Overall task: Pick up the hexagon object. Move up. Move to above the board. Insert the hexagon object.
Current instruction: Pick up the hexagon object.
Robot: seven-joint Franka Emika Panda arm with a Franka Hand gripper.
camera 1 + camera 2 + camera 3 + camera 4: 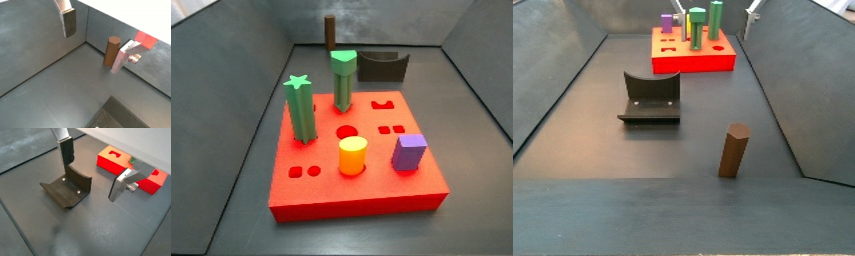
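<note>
The gripper shows as two flat silver plates — bare metal, with straight edges and a dull brushed sheen. In both wrist views one finger carries a dark rectangular pad on its inner face, the pad matte and nearly black against a lighter strip of metal above it. The other finger is a broad pale plate, cut at an angle along one edge, with a small round silver knob (perhaps a screw head) standing out near its end. In a wrist view that same knob catches the light.
</note>
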